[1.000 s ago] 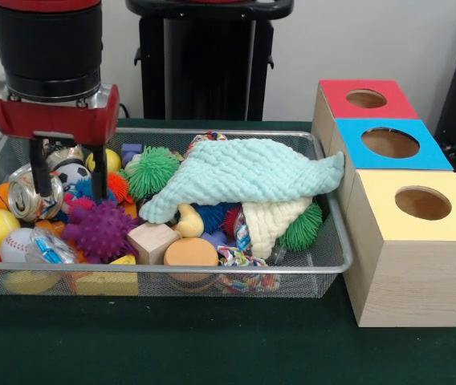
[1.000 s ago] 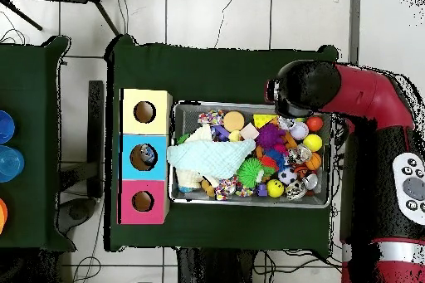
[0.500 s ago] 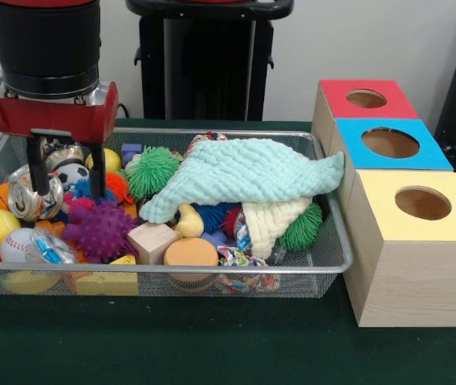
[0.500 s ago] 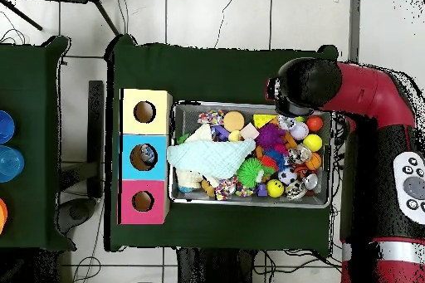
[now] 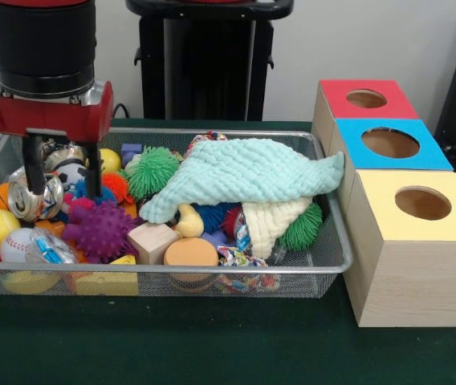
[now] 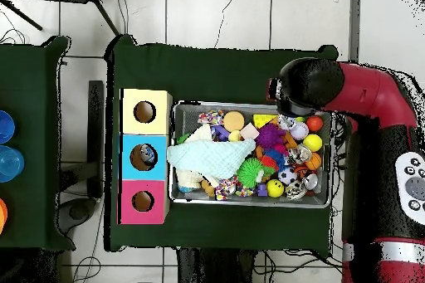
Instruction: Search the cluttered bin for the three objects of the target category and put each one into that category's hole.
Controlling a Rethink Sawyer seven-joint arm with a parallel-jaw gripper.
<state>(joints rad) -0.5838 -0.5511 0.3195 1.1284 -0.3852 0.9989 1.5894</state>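
- Crushed drink can (image 5: pixel 29 195): lies tilted against the wire bin's (image 5: pixel 336 241) left end in the front view, resting on the balls heaped there; its long axis slants across the bin, not upright.
- Gripper (image 5: pixel 61 170): hangs over the same left end, two black fingers pointing straight down, spread apart and holding nothing. One finger (image 5: pixel 34 164) stands just at the can's upper edge, the other (image 5: pixel 92 172) beside the black-and-white ball (image 5: pixel 71 172); whether the first touches the can cannot be told.
- Governing relation: the can lies under and slightly outboard of the gap between the fingers, towards the bin's left wall. Judgement: a grasp needs a small shift towards that wall so the fingers straddle the can's narrow dimension.
- Purple spiky ball (image 5: pixel 99 228): sits just inboard of the can, near the bin's front rim; likely to be nudged on descent.
- Holes: red (image 5: pixel 366 99), blue (image 5: pixel 390 143) and yellow boxes (image 5: pixel 423 203) stand beyond the bin's opposite end, well apart from the gripper.
- Target category cannot be determined from the views.
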